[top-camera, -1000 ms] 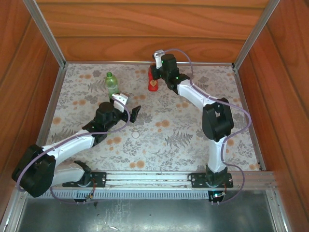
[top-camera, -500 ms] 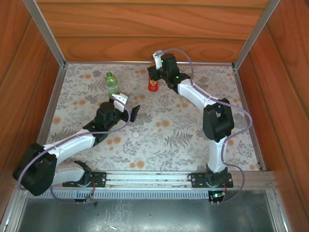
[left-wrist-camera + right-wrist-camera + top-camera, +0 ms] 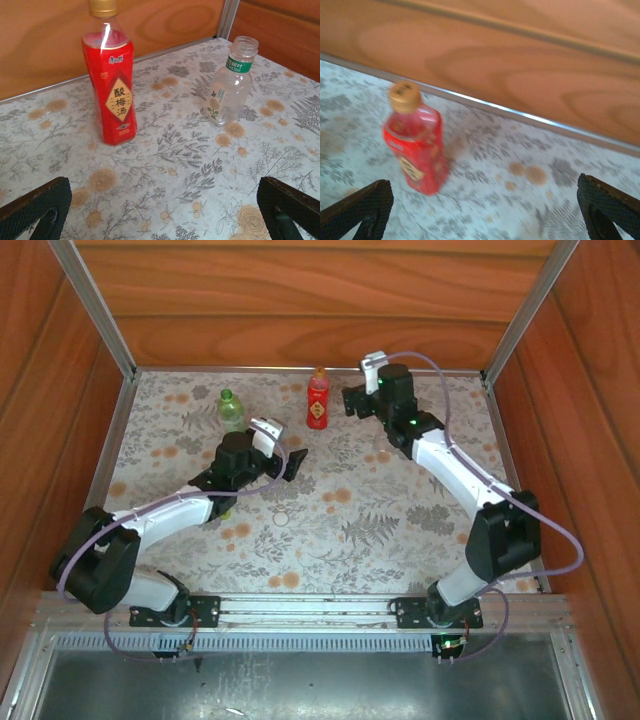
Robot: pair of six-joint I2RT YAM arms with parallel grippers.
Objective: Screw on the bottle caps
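Table, left to right: green bottle (image 3: 231, 412) stands near the far-left corner. Left gripper (image 3: 291, 464) is spread wide and empty. Red bottle (image 3: 318, 405) stands at the far edge, orange cap (image 3: 319, 372) seated. Right gripper (image 3: 350, 403) has just let go of it, jaws apart, and drawn rightward. Clear bottle (image 3: 230, 82) is uncapped, probably next.

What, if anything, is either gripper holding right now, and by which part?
Nothing is held. The left gripper and the right gripper both stand open and empty; the red bottle stands on its own, just released.
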